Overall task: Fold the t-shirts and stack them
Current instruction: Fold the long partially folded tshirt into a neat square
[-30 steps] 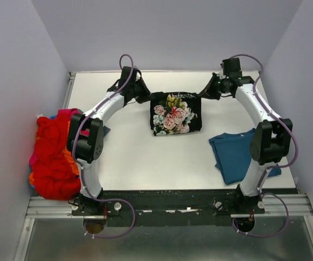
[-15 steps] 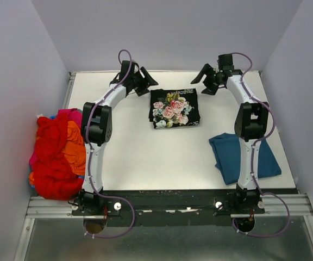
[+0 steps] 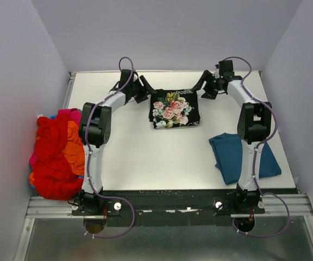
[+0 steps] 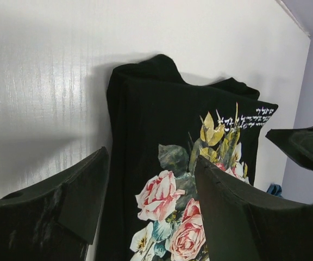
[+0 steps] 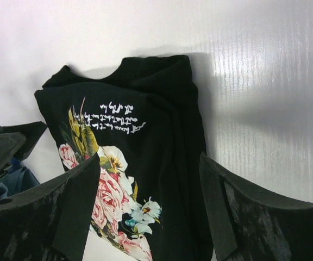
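A folded black t-shirt with a rose print (image 3: 174, 109) (image 4: 178, 163) (image 5: 135, 163) lies flat at the back middle of the white table. My left gripper (image 3: 147, 92) (image 4: 151, 206) hovers open at its back left corner, nothing between its fingers. My right gripper (image 3: 202, 87) (image 5: 148, 212) hovers open at the back right corner, also empty. A folded teal-blue t-shirt (image 3: 238, 155) lies at the front right, partly under the right arm. Red, orange and pink t-shirts (image 3: 56, 155) are heaped on the table along its left edge.
The table (image 3: 145, 157) is bounded by pale walls at the back and both sides. A metal rail (image 3: 162, 206) with both arm bases runs along the near edge.
Both grippers were shut on the black shirt's top corners a second ago. They let go, the shirt dropped flat on the table, and both grippers now hover open beside it.
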